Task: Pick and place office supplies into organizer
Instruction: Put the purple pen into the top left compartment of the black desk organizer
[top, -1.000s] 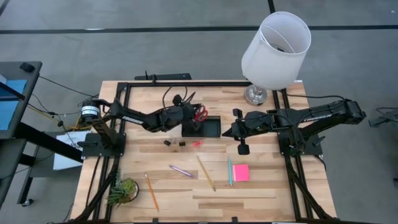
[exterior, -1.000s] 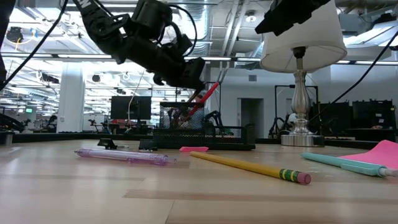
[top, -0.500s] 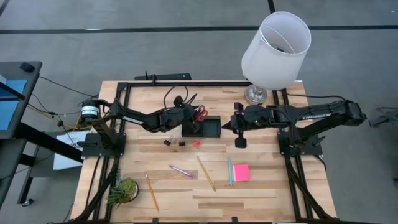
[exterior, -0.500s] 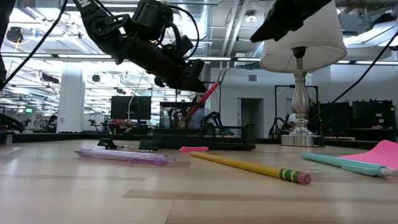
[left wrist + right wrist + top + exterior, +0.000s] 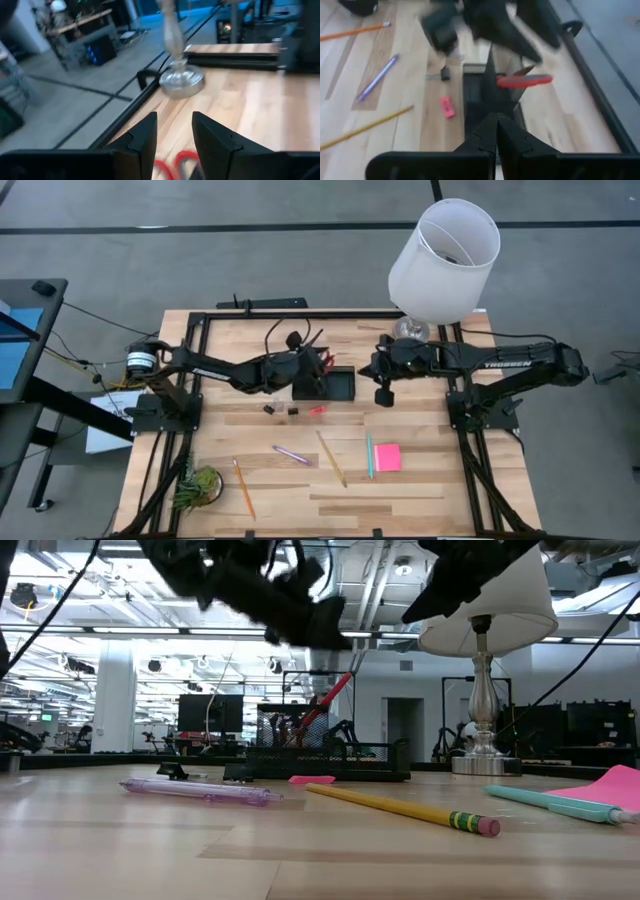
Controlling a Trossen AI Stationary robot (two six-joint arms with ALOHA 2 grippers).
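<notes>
Red handles of one pair of scissors (image 5: 323, 361) stand up out of the taller compartment of the black organizer (image 5: 342, 387), near the table's far middle. I count four pens and pencils loose on the wood: an orange pencil (image 5: 243, 488), a purple pen (image 5: 292, 454), a yellow pencil (image 5: 331, 457), a teal pen (image 5: 368, 455), plus one pink sticky pad (image 5: 388, 457) just beside the teal pen. Two small black clips (image 5: 280, 410) and one pink eraser (image 5: 316, 410) lie near the organizer's front edge.

From the low camera the scissor blades are lost inside the mesh box. My left wrist picture catches only the tops of the red loops, cut off at its edge.

My left gripper (image 5: 312, 363) hangs over the organizer's tall box, arm stretched high above the table, fingers (image 5: 145, 137) parted with nothing between them. My right gripper (image 5: 381, 375) reaches in from the other side, just beside the organizer's low end, fingers (image 5: 496, 132) pressed together and empty.
</notes>
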